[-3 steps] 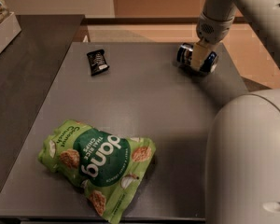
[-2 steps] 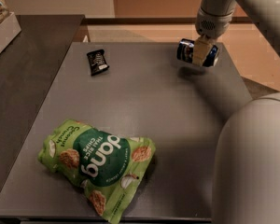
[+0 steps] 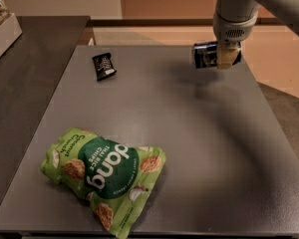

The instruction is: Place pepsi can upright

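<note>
On the matte grey surface (image 3: 189, 133): crinkled green chip bag (image 3: 107, 176), flat, front left; small glossy black wrapper (image 3: 103, 66), rear left; cylindrical dark blue pepsi can (image 3: 205, 55), lying sideways above the rear right, clamped by the end effector (image 3: 223, 58).

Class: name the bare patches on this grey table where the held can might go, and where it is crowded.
Bare: the grey table's centre and right side, between the black snack wrapper, the green chip bag and the right edge. The gripper, far right, holds the dark blue pepsi can above it. Crowded: the bag's near-left corner.
</note>
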{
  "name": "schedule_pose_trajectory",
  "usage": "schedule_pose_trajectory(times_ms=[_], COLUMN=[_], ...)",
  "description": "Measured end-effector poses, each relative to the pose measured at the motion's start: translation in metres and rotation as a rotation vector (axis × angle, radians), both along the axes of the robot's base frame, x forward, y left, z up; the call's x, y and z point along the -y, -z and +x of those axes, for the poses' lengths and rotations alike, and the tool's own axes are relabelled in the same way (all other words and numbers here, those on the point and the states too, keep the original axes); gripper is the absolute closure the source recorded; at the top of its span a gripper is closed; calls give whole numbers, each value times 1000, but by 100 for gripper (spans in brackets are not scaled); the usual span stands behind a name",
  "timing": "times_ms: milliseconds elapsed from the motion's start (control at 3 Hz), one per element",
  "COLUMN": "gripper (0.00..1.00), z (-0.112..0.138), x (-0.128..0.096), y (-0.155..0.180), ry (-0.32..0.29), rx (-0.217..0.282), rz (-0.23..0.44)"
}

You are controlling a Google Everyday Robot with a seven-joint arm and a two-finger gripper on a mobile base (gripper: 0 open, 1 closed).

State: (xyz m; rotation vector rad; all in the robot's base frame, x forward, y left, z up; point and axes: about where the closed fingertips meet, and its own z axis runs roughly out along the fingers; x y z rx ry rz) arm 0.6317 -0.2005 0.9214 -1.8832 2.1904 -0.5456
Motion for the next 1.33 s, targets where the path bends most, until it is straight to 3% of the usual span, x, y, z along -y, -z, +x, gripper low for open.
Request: schedule_pose_trajectory(times_ms=[667,1333], gripper=[100,100], z=[-3,6], x=[-19,-47], y=[-7,-4], ry=[-424,-772], rx=[161,334], rz=[-162,-245])
